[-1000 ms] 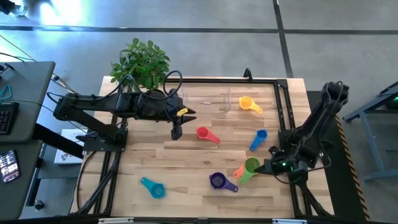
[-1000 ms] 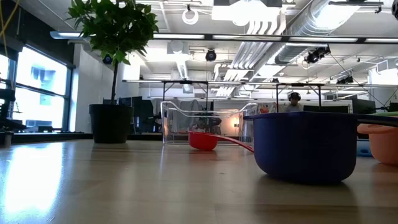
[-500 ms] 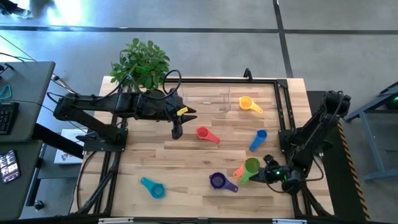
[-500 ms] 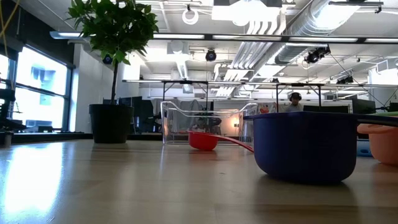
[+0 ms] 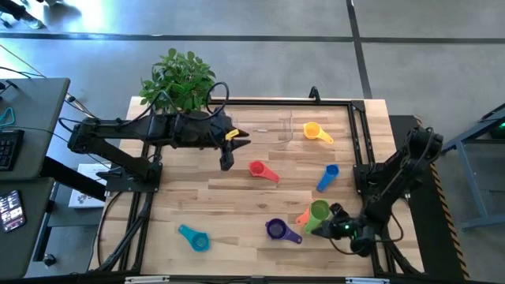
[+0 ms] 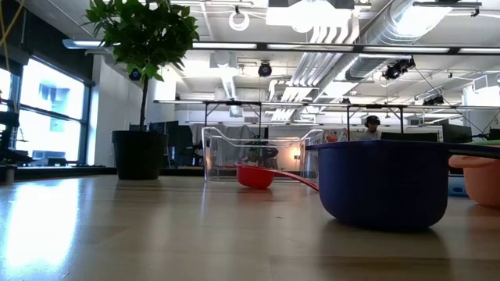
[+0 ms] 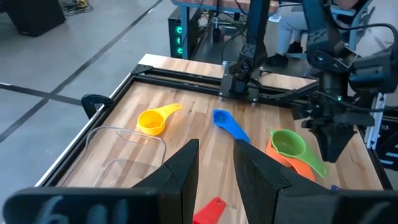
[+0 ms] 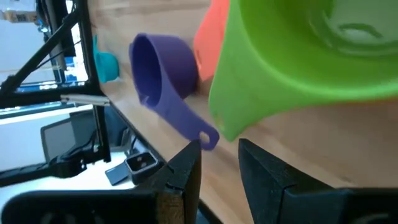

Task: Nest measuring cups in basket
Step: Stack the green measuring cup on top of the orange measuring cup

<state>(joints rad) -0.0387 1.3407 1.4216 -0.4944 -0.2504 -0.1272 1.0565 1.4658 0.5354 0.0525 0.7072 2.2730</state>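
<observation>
The right gripper [image 5: 325, 229] is positioned low at the near right part of the table, just beside the green measuring cup [image 5: 318, 211], with its fingers [image 8: 180, 180] parted by a narrow gap and nothing held between them. The left gripper [image 5: 226, 163] is suspended near the red measuring cup [image 5: 256, 168], fingers slightly apart and empty. The clear basket [image 5: 272, 126] is located at the far edge, with the yellow cup [image 5: 313, 131] just beside it; the blue [image 5: 331, 171], orange [image 5: 303, 215], purple [image 5: 275, 229] and teal [image 5: 192, 237] cups are spread across the tabletop [image 5: 197, 197].
</observation>
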